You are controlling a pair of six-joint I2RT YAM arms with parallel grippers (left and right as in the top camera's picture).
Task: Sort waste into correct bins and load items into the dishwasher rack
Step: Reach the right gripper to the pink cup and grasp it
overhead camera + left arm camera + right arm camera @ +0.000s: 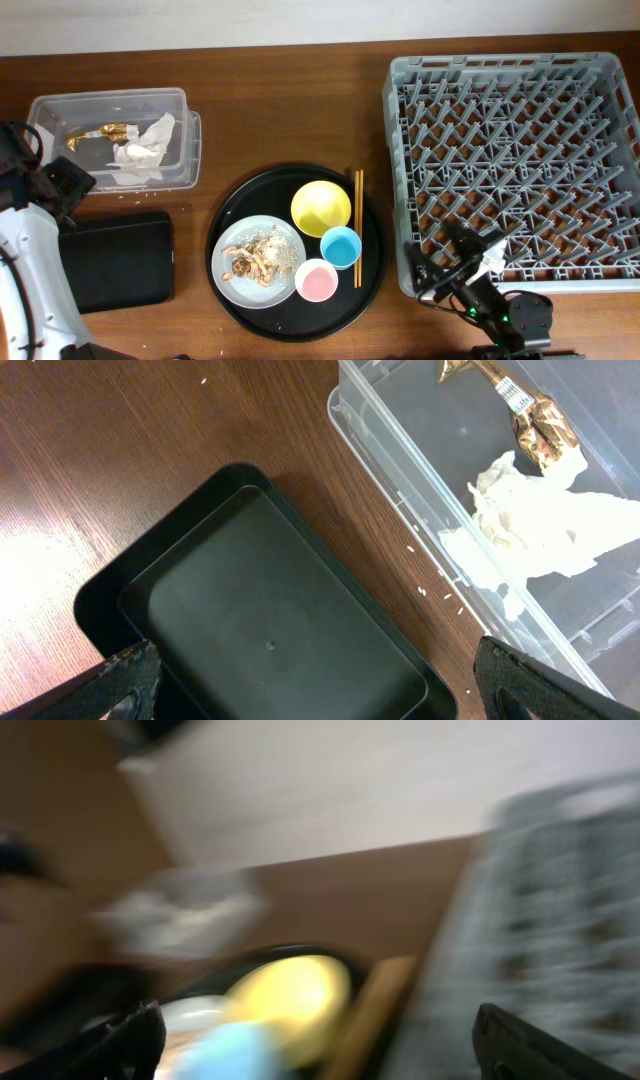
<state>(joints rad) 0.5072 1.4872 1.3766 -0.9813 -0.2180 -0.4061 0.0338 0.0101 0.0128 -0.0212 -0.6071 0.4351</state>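
The clear box (110, 140) at the back left holds the gold-brown wrapper (100, 133) and the white napkin (148, 142); both also show in the left wrist view, wrapper (530, 420) and napkin (540, 525). The shallow black tray (115, 262) lies in front of it, empty (270, 620). The pale plate (228, 250) carries food scraps (262, 258). The yellow bowl (320, 207), blue cup (340, 246), pink cup (317, 280) and chopsticks (357, 228) lie on the round tray. The grey rack (515, 160) is on the right. My left gripper (72, 192) (320, 680) is open over the black tray. My right gripper (440, 255) (320, 1040) is open at the rack's front left corner.
The large round black tray (368, 290) sits in the middle of the wooden table. The right wrist view is motion-blurred; it shows the yellow bowl (290, 1000), blue cup (235, 1055), chopsticks (375, 1010) and rack (560, 920). A pale wall runs along the back.
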